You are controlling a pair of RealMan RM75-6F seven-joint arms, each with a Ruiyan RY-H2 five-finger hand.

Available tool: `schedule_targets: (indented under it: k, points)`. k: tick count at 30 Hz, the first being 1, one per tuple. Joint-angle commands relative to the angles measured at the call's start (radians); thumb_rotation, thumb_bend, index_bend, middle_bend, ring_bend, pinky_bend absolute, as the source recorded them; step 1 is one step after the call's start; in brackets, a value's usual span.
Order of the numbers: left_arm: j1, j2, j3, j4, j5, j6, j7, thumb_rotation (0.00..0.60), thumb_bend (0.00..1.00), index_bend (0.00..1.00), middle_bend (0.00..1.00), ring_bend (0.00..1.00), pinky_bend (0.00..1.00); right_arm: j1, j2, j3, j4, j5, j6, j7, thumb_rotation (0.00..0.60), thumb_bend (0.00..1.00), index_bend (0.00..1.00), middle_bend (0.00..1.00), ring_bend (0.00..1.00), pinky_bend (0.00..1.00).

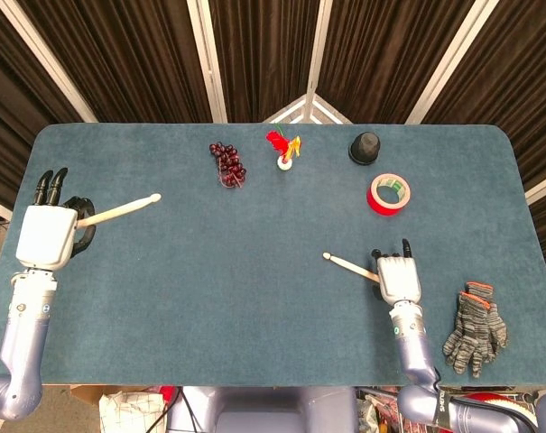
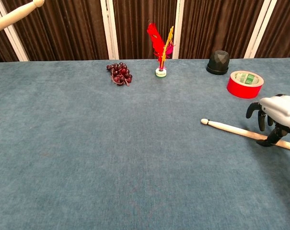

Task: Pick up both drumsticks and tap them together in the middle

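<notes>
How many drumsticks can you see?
2. One drumstick is held up off the table by the left robot hand, at the table's left end. The other drumstick lies on the table, under the right robot hand, near the red tape roll.

two pale wooden drumsticks, each with small rounded tip. first drumstick (image 1: 119,211) held in left hand (image 1: 49,236) at far left of bench, lifted off surface, tip pointing toward right and slightly away from robot. second drumstick (image 2: 245,133) lies flat on blue bench at right side, tip toward centre, handle end under right hand (image 2: 275,116), fingers spread above it.
</notes>
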Motion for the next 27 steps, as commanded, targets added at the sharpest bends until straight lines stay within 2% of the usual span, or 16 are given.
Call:
schedule_targets:
  k: [1,5,7,10,19,27]
  points:
    - [0.0,0.0,-0.002,0.0,-0.001,0.001,-0.001,0.6,0.52,0.58,0.55,0.04,0.0,0.004,-0.002,0.003,0.0,0.004,0.005,-0.006,0.6,0.24,0.25,0.47,0.39,0.0]
    - [0.001,0.0,-0.001,0.003,-0.003,0.0,-0.002,0.6,0.52,0.58,0.55,0.04,0.0,0.007,0.002,0.008,-0.01,0.01,0.006,-0.006,0.6,0.24,0.3,0.47,0.39,0.0]
    - [0.001,-0.001,0.0,0.005,-0.003,-0.002,-0.003,0.6,0.52,0.58,0.55,0.04,0.0,0.006,0.0,0.006,-0.009,0.011,0.009,-0.005,0.6,0.24,0.39,0.47,0.39,0.0]
    - [0.001,-0.003,0.001,0.007,-0.001,-0.001,-0.004,0.6,0.52,0.58,0.55,0.04,0.0,0.006,-0.006,0.006,0.001,0.005,0.013,0.007,0.6,0.24,0.45,0.47,0.4,0.0]
    - [0.001,-0.004,0.001,0.011,-0.005,-0.003,-0.001,0.6,0.52,0.58,0.55,0.04,0.0,0.013,-0.024,0.009,0.027,0.016,0.009,0.008,0.6,0.25,0.48,0.5,0.42,0.01]
    - [0.001,-0.004,0.0,0.016,-0.007,-0.005,-0.003,0.6,0.52,0.58,0.55,0.04,0.0,0.017,-0.039,0.011,0.049,0.017,0.009,0.014,0.6,0.32,0.52,0.54,0.44,0.02]
